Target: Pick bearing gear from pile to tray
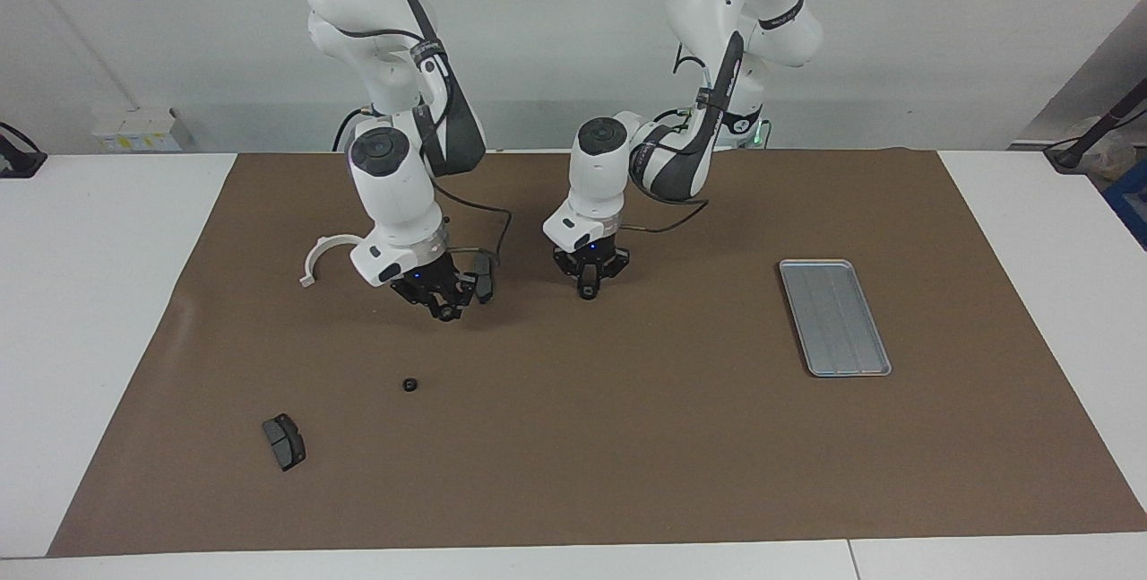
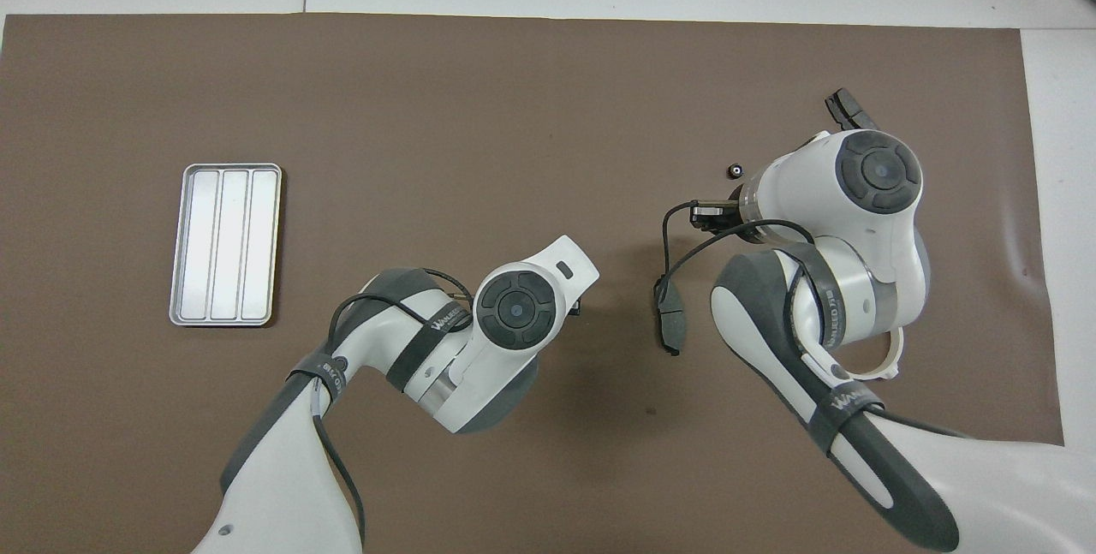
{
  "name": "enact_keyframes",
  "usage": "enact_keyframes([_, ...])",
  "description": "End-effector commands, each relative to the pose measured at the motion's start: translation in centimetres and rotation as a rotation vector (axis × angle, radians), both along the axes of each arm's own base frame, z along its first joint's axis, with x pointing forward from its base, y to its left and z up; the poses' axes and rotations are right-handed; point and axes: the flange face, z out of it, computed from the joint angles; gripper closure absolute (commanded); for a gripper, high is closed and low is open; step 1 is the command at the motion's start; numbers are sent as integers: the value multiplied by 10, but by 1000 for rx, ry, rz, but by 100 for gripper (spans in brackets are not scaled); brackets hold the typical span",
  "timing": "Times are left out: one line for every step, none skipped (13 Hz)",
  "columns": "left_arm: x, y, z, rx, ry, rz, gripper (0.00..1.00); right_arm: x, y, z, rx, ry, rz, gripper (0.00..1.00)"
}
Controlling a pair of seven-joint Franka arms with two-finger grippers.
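Note:
My left gripper (image 1: 588, 290) is down at the mat near the middle, its fingertips shut on a small black bearing gear that hardly shows between them. The arm's own wrist (image 2: 516, 311) covers it in the overhead view. My right gripper (image 1: 445, 308) (image 2: 706, 213) hangs low over the mat beside a dark brake pad (image 1: 484, 280) (image 2: 670, 324), fingertips closed on what looks like another small black ring. One more bearing gear (image 1: 409, 385) (image 2: 735, 169) lies loose, farther from the robots. The silver tray (image 1: 811, 263) (image 2: 227, 166) lies toward the left arm's end with nothing in it.
A white curved bracket (image 1: 318, 255) (image 2: 882, 363) lies near the right arm's base. A second brake pad (image 1: 284, 442) (image 2: 848, 109) sits farther out toward the right arm's end. A brown mat (image 1: 627, 437) covers the table's middle, with white table around it.

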Motion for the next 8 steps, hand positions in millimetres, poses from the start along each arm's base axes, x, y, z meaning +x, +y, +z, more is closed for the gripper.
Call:
enact_keyframes([7, 2, 7, -13, -17, 3, 100, 2, 13, 0, 22, -22, -35, 96])
enact_keyframes([18, 5, 14, -17, -21, 20, 100, 0, 22, -2, 24, -19, -43, 96])
enact_keyframes([35, 13, 24, -19, -25, 48, 100, -1, 26, -2, 30, -27, -57, 96])
enact_keyframes([56, 26, 32, -17, -23, 84, 100, -2, 32, -4, 33, -29, -62, 96])
enact_keyframes([78, 43, 40, -8, -16, 124, 100, -5, 43, -6, 35, -25, -62, 96])
enact_keyframes([98, 65, 49, -5, -18, 150, 100, -7, 48, -7, 37, -22, -80, 96])
enact_keyframes([115, 95, 54, 1, -16, 163, 100, -10, 61, -9, 47, -34, -87, 96])
enact_keyframes([131, 129, 59, 11, -8, 172, 100, -15, 76, -11, 55, -39, -92, 96])
